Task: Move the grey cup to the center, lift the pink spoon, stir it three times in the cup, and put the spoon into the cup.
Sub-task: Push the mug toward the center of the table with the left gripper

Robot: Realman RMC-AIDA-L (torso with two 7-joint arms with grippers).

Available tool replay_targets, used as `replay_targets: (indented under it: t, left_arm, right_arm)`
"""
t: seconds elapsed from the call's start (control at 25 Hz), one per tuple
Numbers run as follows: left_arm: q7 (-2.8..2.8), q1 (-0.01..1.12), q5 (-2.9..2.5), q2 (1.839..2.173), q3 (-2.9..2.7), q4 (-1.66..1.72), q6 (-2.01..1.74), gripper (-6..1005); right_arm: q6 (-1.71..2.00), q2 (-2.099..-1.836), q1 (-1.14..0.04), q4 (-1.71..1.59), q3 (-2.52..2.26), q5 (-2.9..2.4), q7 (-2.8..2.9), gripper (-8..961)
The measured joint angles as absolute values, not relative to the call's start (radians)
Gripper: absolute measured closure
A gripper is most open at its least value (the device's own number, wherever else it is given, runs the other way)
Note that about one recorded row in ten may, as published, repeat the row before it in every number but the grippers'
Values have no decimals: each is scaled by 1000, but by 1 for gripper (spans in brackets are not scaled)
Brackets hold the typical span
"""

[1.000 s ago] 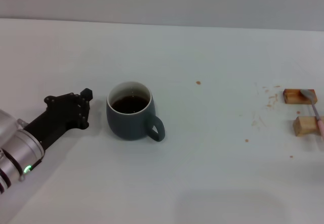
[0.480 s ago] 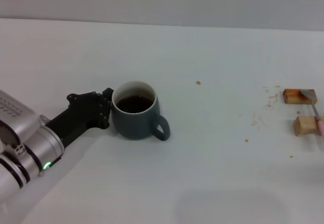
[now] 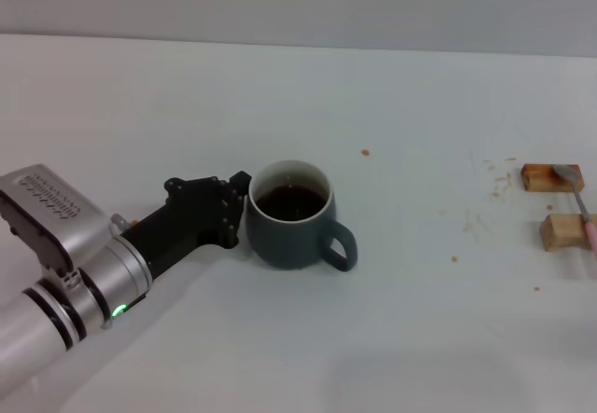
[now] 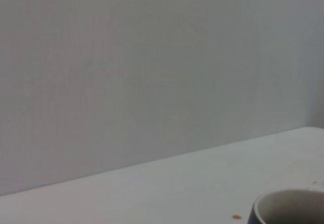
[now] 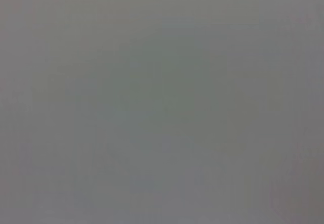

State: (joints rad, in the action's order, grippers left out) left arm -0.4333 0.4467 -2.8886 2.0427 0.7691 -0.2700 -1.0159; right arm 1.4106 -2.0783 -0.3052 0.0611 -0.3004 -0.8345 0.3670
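The grey cup [image 3: 291, 214] is touched on its left side by the left gripper [image 3: 235, 210]; the jaws are shut.

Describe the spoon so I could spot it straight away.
Look along the white table to its far right edge, well away from the cup and the robot's left hand beside it. Two small wooden blocks sit there, and the spoon lies across them. Its pale pink handle and thin grey metal neck set it apart from the brown blocks.
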Motion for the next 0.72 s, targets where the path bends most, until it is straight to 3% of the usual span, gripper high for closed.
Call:
replay_targets:
  t: [0.36, 0.72]
  left_arm:
    - [-460, 467, -2889, 2044, 742, -272, -1025, 1002]
    - [-517, 470, -2887, 2009, 798, -273, -1068, 995]
  right_arm:
    - [1413, -2073, -277, 46, -329, -921, 420, 325]
    - [1495, -2073, -230, 32, -357, -948, 482, 326]
